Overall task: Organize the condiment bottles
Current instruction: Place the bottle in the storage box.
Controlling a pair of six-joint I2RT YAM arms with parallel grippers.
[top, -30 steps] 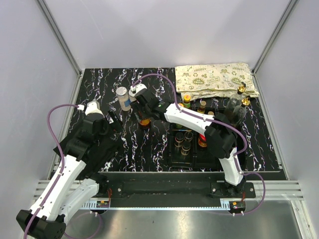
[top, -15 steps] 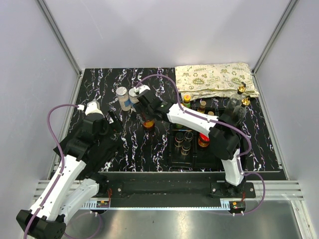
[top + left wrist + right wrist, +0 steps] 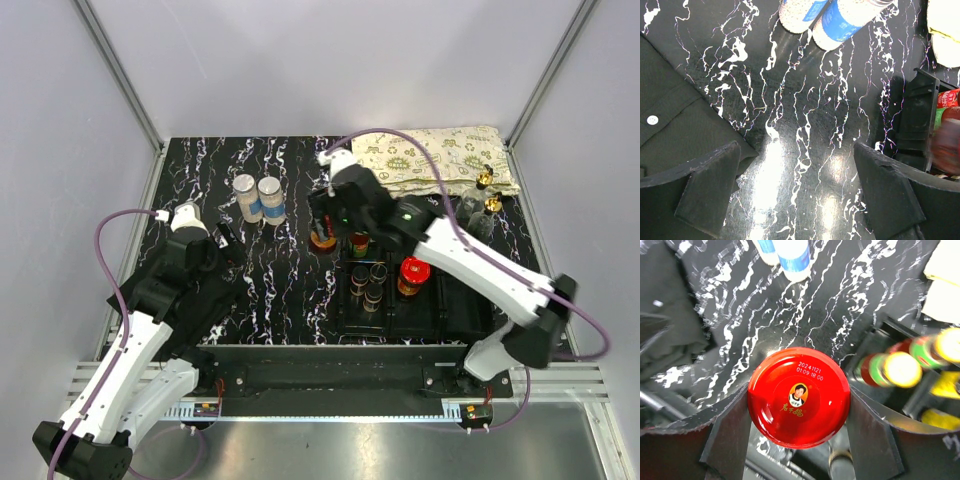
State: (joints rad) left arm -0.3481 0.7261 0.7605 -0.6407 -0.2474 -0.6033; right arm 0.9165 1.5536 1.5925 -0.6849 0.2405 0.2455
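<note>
Two fingers [image 3: 727,432] of my right end effector [image 3: 324,228] clamp a red-lidded jar [image 3: 798,396] from either side, its printed lid facing the wrist camera. The jar sits just beside the left wall of the black compartment tray [image 3: 345,322], above the marbled bench [image 3: 200,160]. I cannot tell whether its base touches the bench.

Inside the tray, a second red-lidded jar [image 3: 413,272] already stands in a compartment, with slim yellow-capped sauces [image 3: 900,369] blurred to the right of my grip. Two grey-lidded shakers [image 3: 270,199] stand upright together on the open bench, well apart from the tray.

My left end effector [image 3: 800,175] hovers over bare bench near the shakers, spread wide and holding nothing.

I judge the jar to be dark glass filled with sauce. That would make it rigid, weighty for its size, smooth enough to slip and liable to crack if knocked against the tray wall. The safest hold looks to be where I have it, pads square on opposite sides just under the lid's rim, so the lip stops any downward slide. The shakers look lighter and are best taken around the body, below the cap.
</note>
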